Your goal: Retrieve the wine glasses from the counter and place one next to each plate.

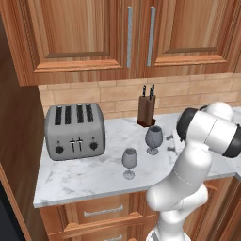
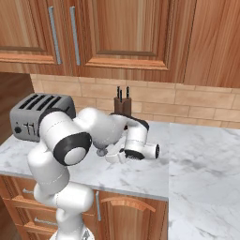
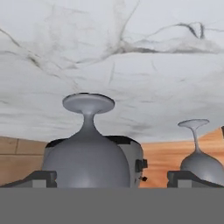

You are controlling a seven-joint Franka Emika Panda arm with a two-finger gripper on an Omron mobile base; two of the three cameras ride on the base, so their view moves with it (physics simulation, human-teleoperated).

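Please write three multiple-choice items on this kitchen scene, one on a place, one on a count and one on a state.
1. Where does the knife block stand?
A. against the tiled backsplash, behind the glasses
B. on top of the toaster
C. at the front edge of the counter

2. How many wine glasses stand on the counter?
A. one
B. two
C. four

3. How do the gripper's jaws stand?
A. shut on a knife
C. shut on the toaster's lever
B. open, still short of the wider glass's bowl

Answers: 1 A, as the left base view shows the block by the wall behind both glasses. 2 B, the wider glass and the slimmer glass to the right of the toaster. 3 B, as the hand view shows the tips spread but still short of the bowl.
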